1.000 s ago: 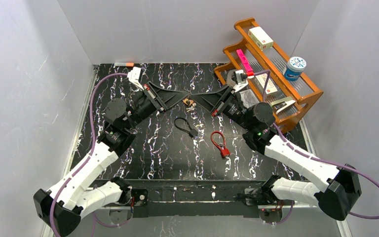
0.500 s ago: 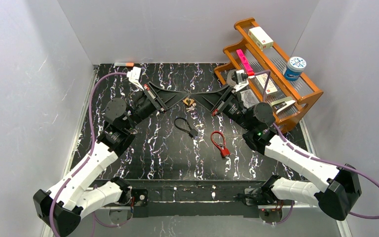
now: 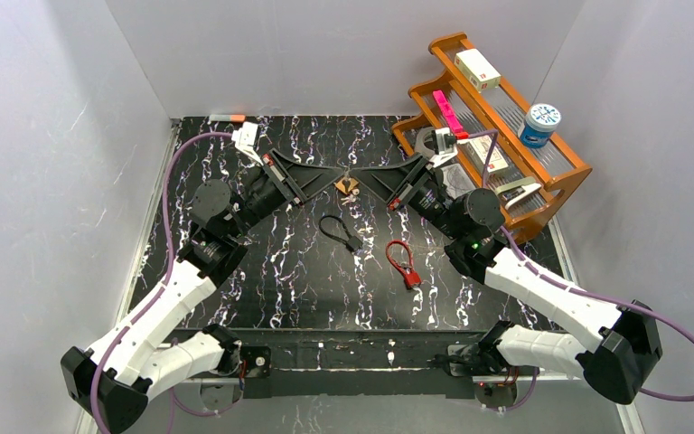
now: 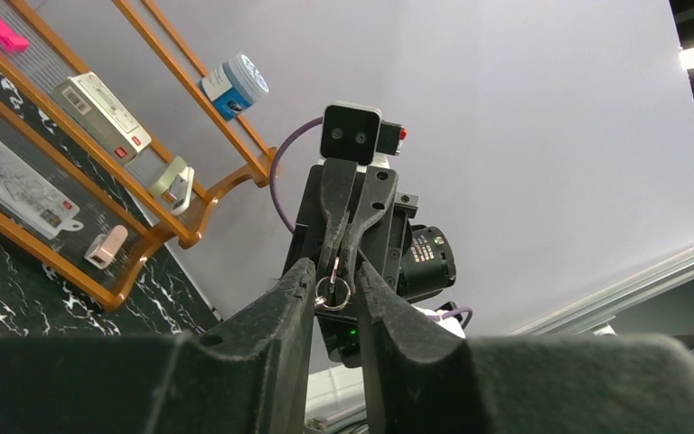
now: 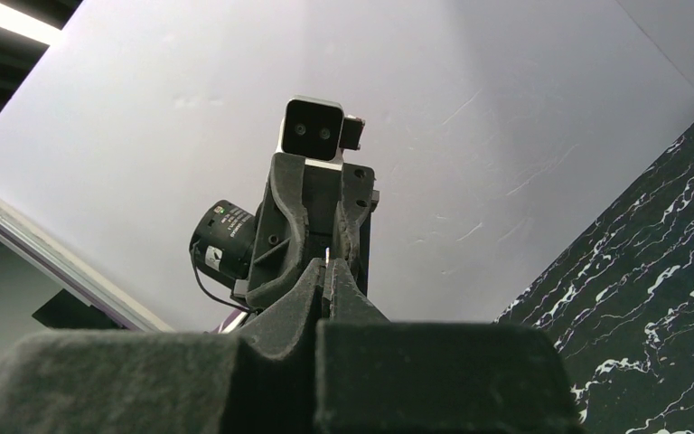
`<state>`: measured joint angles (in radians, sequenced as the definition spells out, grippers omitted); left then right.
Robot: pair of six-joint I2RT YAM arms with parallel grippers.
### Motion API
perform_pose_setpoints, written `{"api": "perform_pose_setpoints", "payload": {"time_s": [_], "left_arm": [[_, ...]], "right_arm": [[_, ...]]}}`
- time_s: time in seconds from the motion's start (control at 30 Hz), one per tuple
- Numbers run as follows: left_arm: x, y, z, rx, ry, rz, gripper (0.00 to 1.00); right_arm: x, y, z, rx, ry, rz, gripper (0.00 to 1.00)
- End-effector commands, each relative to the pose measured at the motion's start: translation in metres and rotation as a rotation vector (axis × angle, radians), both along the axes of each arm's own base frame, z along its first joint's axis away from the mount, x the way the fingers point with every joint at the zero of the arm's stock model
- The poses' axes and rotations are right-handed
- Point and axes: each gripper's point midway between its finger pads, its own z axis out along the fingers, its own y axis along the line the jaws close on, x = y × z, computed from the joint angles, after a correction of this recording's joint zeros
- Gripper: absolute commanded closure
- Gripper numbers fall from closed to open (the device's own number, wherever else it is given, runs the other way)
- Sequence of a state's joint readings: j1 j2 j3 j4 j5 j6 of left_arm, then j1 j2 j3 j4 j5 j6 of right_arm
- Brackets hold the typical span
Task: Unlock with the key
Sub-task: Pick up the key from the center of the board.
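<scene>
Top external view: black counter (image 3: 280, 289) veined in white, walled in plain white at left, back and right. At the right rear corner, a wooden rack (image 3: 447, 42) set at a slant, carrying a white box (image 3: 477, 68) on top, a pink strip (image 3: 447, 113) lower down, a blue-lidded jar (image 3: 539, 125) near its right end, and flat white items on the bottom shelf. Mid-counter, a black cable lock (image 3: 337, 227) and a red cable lock (image 3: 402, 258), lying apart from each other. Above and behind them, a brass padlock (image 3: 348, 187) right at the meeting tips of both arms, toward the back of the counter. Right gripper (image 5: 327, 271) with fingers clenched on a thin metal key (image 5: 327, 258). Left gripper (image 4: 334, 271) with fingers narrowly apart, a small key ring (image 4: 332, 291) showing in the gap; cannot tell whether clamped on the padlock. Bare marble along the left wall and between the locks and the near edge; right edge crowded by the rack.
</scene>
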<state>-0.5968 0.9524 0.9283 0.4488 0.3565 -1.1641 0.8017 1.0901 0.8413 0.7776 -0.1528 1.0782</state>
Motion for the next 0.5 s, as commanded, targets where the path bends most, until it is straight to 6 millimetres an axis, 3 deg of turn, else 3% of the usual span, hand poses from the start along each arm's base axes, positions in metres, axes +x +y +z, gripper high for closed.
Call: {"api": "perform_pose_setpoints", "payload": {"time_s": [0.0,0.2,0.47], "left_arm": [[-0.0041,0.0029,0.0141,-0.02,-0.057,-0.001,0.77],[-0.0023,0.0047,0.0139,-0.015,-0.068,0.017,0.83],[-0.0001,0.0041,0.0122,-0.011,-0.065,0.024,0.8]], "right_arm": [[-0.0099,-0.0088,0.022,0.057,-0.046,0.004,0.99],[-0.0105,-0.0085,0.0206,0.055,-0.047,0.008,0.99],[-0.0103,-0.0061,0.0159,0.049,-0.038,0.019,0.99]]}}
